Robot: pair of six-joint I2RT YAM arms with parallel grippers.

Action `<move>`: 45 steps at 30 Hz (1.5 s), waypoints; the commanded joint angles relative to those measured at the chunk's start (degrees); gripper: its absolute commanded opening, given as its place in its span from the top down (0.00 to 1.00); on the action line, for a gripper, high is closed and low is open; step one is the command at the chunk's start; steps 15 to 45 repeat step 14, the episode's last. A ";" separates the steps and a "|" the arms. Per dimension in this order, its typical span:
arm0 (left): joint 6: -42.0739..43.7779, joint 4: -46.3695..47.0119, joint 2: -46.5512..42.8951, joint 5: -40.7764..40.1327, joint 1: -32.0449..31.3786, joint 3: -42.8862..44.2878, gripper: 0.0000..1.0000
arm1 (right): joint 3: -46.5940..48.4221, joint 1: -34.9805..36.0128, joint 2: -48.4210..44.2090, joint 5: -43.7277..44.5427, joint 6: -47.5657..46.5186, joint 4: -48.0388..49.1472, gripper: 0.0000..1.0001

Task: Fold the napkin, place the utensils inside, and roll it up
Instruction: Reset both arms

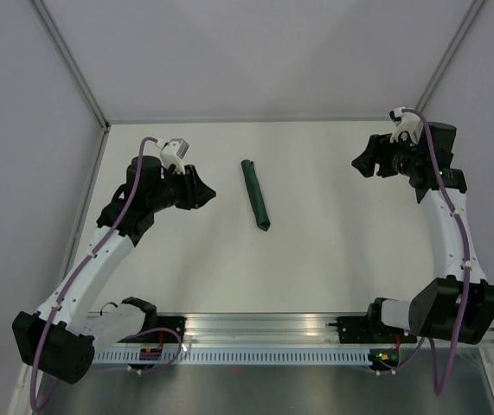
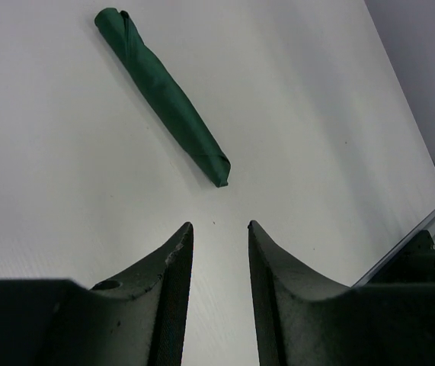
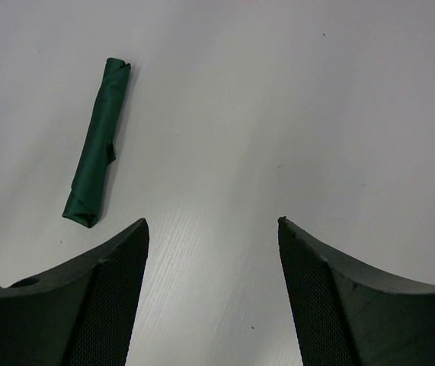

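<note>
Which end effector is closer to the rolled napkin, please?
The left end effector; only a short gap separates it from the napkin, while the right end effector hangs farther away.

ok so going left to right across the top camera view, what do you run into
left gripper, jaws apart and empty → napkin, rolled into a slim dark green bundle lying on the table → right gripper, jaws apart and empty
</note>
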 commanded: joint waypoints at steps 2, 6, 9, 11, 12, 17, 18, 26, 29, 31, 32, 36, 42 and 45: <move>2.72 -2.72 -2.45 2.33 -0.14 -1.38 0.59 | -2.90 -1.11 -2.49 1.13 -2.49 1.86 0.25; 2.72 -2.72 -3.24 2.42 -0.23 -1.64 0.59 | -3.25 -1.64 -2.32 1.22 -2.76 2.47 0.25; 2.98 -2.90 -3.68 2.07 -0.14 -1.82 0.59 | -3.70 -1.99 -2.23 0.95 -3.02 2.91 0.26; 3.07 -2.90 -3.86 1.89 -0.22 -1.91 0.59 | -3.87 -2.08 -2.57 0.95 -2.94 3.52 0.26; 2.98 -2.90 -3.77 2.15 -0.23 -1.91 0.59 | -4.05 -2.17 -2.66 0.95 -2.85 3.87 0.25; 3.07 -2.98 -3.95 2.33 -0.22 -1.91 0.59 | -4.05 -2.26 -3.36 1.13 -2.85 4.75 0.22; 3.07 -2.98 -3.95 2.33 -0.22 -1.91 0.59 | -4.05 -2.26 -3.36 1.13 -2.85 4.75 0.22; 3.07 -2.98 -3.95 2.33 -0.22 -1.91 0.59 | -4.05 -2.26 -3.36 1.13 -2.85 4.75 0.22; 3.07 -2.98 -3.95 2.33 -0.22 -1.91 0.59 | -4.05 -2.26 -3.36 1.13 -2.85 4.75 0.22; 3.07 -2.98 -3.95 2.33 -0.22 -1.91 0.59 | -4.05 -2.26 -3.36 1.13 -2.85 4.75 0.22; 3.07 -2.98 -3.95 2.33 -0.22 -1.91 0.59 | -4.05 -2.26 -3.36 1.13 -2.85 4.75 0.22; 3.07 -2.98 -3.95 2.33 -0.22 -1.91 0.59 | -4.05 -2.26 -3.36 1.13 -2.85 4.75 0.22; 3.07 -2.98 -3.95 2.33 -0.22 -1.91 0.59 | -4.05 -2.26 -3.36 1.13 -2.85 4.75 0.22; 3.07 -2.98 -3.95 2.33 -0.22 -1.91 0.59 | -4.05 -2.26 -3.36 1.13 -2.85 4.75 0.22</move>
